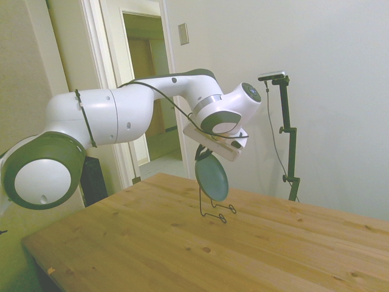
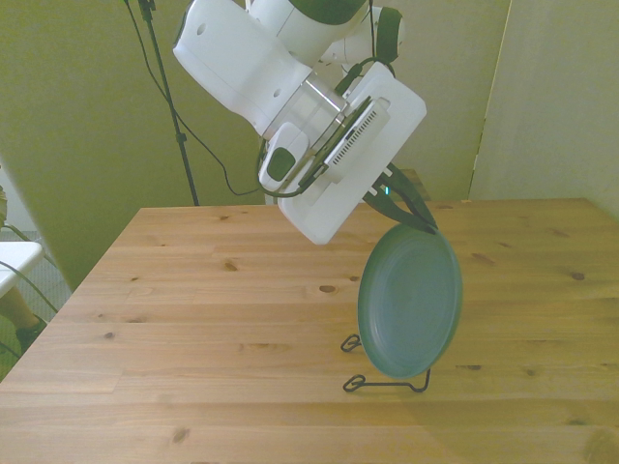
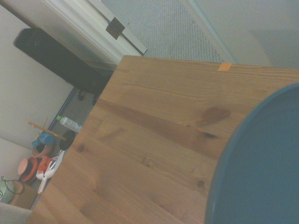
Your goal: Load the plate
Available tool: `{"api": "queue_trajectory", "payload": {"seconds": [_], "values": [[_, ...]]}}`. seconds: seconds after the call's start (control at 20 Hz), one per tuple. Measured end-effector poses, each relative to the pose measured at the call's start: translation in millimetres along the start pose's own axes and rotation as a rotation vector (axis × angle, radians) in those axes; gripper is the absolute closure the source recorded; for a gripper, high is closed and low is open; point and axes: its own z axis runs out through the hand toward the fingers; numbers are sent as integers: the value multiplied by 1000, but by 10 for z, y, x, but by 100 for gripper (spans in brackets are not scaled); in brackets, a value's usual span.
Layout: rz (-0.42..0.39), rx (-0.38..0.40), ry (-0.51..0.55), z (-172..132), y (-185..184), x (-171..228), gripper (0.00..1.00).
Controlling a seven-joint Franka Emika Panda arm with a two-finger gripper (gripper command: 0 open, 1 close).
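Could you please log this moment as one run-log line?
gripper: shut on plate | plate: on edge, in wire rack | table: otherwise bare

A thin black wire rack [image 2: 387, 379] stands on the wooden table [image 2: 193, 319]; an open doorway [image 1: 149, 91] behind

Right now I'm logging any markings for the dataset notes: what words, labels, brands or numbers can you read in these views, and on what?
None can be read.
The plate is plain green, no print.
The wire rack and wooden table carry no markings.
The arm shows no legible logo.
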Motion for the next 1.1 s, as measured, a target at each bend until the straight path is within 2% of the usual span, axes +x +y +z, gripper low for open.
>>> {"api": "queue_trajectory", "payload": {"seconds": [0.3, 0.6, 1.1], "values": [[29, 6, -17, 265, 155, -19, 100], [22, 66, -14, 284, 234, -59, 100], [19, 91, -15, 305, 340, -63, 100]]}}
